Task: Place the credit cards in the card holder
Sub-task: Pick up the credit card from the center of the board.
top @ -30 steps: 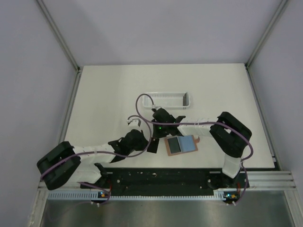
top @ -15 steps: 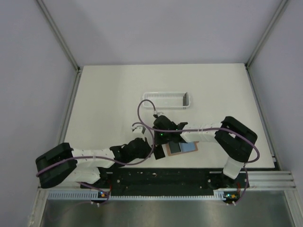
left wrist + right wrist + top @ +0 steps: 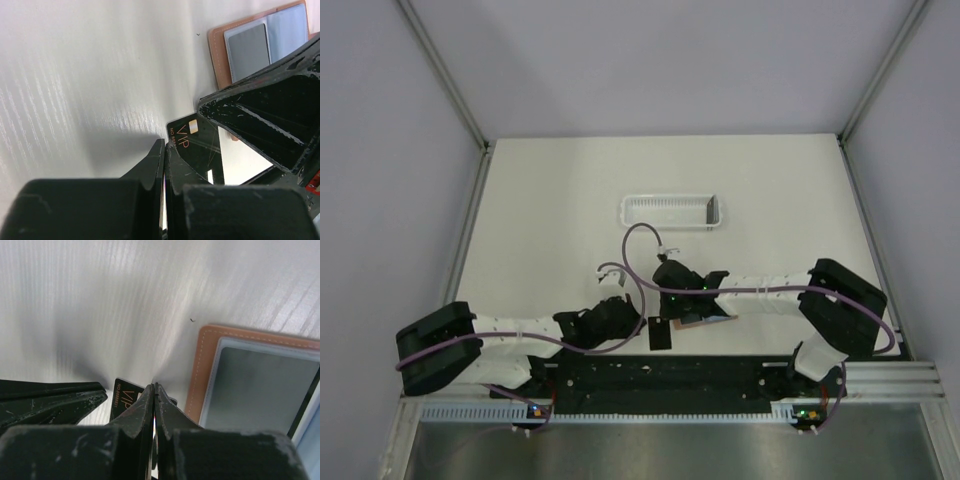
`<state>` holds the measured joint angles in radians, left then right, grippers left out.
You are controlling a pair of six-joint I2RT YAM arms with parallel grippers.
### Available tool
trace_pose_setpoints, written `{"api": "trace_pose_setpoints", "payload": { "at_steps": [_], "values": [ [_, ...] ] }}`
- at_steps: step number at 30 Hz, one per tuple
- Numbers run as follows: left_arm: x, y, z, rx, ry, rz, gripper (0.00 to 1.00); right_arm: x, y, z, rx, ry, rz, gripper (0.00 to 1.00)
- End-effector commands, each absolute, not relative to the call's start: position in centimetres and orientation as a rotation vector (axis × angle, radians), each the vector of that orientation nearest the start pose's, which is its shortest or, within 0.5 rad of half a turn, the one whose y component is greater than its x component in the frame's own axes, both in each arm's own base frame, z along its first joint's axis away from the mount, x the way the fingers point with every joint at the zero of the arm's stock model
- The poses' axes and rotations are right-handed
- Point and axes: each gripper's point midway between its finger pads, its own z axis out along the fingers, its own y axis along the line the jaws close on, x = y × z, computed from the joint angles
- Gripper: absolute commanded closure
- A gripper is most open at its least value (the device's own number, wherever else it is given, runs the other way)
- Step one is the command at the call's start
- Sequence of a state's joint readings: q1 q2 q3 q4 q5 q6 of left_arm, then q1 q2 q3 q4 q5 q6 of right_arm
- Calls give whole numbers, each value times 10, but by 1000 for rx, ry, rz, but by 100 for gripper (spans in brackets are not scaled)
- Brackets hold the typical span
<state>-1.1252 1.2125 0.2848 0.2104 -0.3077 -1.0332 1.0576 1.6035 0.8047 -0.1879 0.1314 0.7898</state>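
Left fingers (image 3: pixel 152 162) shut next to flat-lying thin black VIP-printed credit card (image 3: pixel 195 142) just beside open reddish-brown leather card holder (image 3: pixel 216 55) — card being slid towards table's front edge — right fingers (image 3: pixel 137 412) closed alongside, grip unclear.

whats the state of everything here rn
left claw: shut, empty, beside black card
right claw: shut, tips at that card's corner
card holder: open, lying flat
white tray: upright, untouched
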Motion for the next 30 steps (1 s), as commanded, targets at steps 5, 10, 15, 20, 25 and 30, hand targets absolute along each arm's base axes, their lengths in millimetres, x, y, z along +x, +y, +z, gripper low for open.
{"api": "trace_pose_setpoints", "payload": {
  "at_steps": [5,10,15,20,25,30],
  "values": [
    [126,-238,-13,10,2489,-628,100,141,276,0,-323,2706,343,100],
    [122,-237,-15,9,2497,-623,100,136,271,1,-312,2707,324,100],
    [119,-234,-15,-2,2496,-622,100,132,273,1,-314,2708,333,100],
    [118,-234,-15,-1,2499,-622,100,134,273,3,-303,2694,331,100],
    [114,-234,-15,3,2503,-626,100,139,277,13,-283,2653,370,100],
    [112,-234,-13,6,2501,-631,100,142,285,55,-243,2537,532,94]
  ]
}}
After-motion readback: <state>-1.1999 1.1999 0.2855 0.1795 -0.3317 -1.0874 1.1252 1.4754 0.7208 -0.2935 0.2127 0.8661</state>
